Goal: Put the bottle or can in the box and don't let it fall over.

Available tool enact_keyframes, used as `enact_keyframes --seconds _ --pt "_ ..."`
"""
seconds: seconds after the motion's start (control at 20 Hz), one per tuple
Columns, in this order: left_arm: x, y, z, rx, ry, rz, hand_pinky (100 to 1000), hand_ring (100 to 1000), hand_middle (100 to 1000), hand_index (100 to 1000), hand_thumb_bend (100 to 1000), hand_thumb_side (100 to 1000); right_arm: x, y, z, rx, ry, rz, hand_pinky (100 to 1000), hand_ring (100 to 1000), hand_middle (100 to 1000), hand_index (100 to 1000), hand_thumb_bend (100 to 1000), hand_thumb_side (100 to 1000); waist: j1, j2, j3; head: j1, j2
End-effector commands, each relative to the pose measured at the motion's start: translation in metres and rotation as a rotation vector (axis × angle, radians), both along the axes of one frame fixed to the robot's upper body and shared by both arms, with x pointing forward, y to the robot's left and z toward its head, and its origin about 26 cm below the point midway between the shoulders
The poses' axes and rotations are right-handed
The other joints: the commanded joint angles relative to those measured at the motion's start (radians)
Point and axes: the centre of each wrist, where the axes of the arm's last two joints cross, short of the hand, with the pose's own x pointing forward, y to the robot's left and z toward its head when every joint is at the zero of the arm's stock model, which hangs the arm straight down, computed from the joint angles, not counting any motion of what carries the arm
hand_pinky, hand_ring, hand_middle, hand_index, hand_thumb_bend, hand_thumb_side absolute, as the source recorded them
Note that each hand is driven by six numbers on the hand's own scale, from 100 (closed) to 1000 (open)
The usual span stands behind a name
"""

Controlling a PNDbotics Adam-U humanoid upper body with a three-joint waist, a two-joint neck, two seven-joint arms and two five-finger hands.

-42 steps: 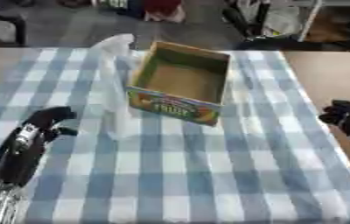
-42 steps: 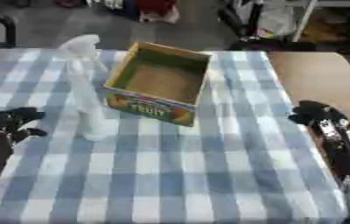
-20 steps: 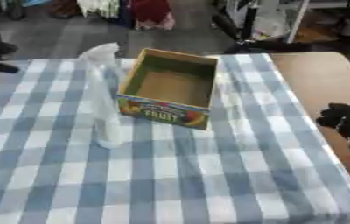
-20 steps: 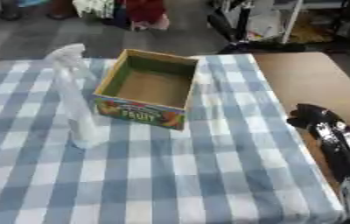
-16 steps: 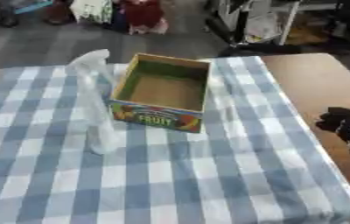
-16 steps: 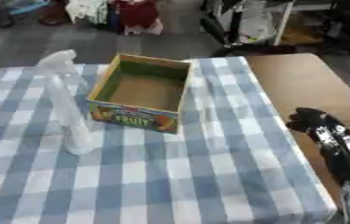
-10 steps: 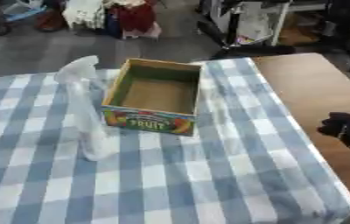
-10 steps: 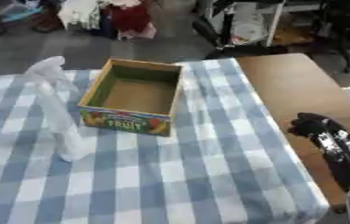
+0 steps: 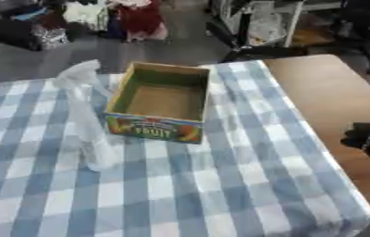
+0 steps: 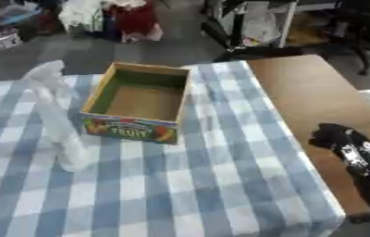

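Observation:
A translucent white spray bottle (image 9: 87,121) stands upright on the blue-and-white checked cloth (image 9: 220,176), just left of the box. The open cardboard box (image 9: 162,99), with "FRUIT" printed on its front, is empty. Its near left corner is close to the bottle. My right hand (image 10: 335,136) rests at the right edge over the bare wood, well to the right of the box. It holds nothing and its fingers are relaxed. My left hand shows at the top left of both views.
Bare brown tabletop (image 9: 326,92) runs along the right of the cloth to the table's right edge. Beyond the far edge are floor clutter, bags (image 9: 136,18) and chair legs (image 9: 253,28). The cloth's front edge hangs at the lower right.
The camera has turned, so the whole picture has shifted. My left hand, seen at the lower left two seconds ago, is now raised at the top left. Bottle and box keep their places on the cloth.

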Motion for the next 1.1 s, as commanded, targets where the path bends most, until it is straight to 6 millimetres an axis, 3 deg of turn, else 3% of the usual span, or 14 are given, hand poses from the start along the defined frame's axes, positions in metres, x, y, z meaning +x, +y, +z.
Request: enact_keyframes --seconds 0.05,0.6,1.1 --pt "0.003 0.002 0.008 0.091 -0.008 0.000 864 845 833 989 223 924 0.002 -0.004 0.009 -0.023 -0.019 0.010 805 709 685 800 100 763 0.000 -0.014 -0.002 0.004 -0.015" --pt "0.010 0.012 -0.006 0.180 0.061 0.015 843 831 824 985 256 1000 0.001 -0.004 0.010 -0.020 -0.017 0.013 805 709 685 801 100 769 0.003 -0.015 -0.003 -0.001 -0.002" --pt "0.012 0.025 -0.015 0.199 0.161 0.016 823 783 816 984 256 1000 0.001 -0.004 0.010 -0.018 -0.016 0.013 805 708 685 801 100 769 0.002 -0.016 0.000 0.000 -0.002"
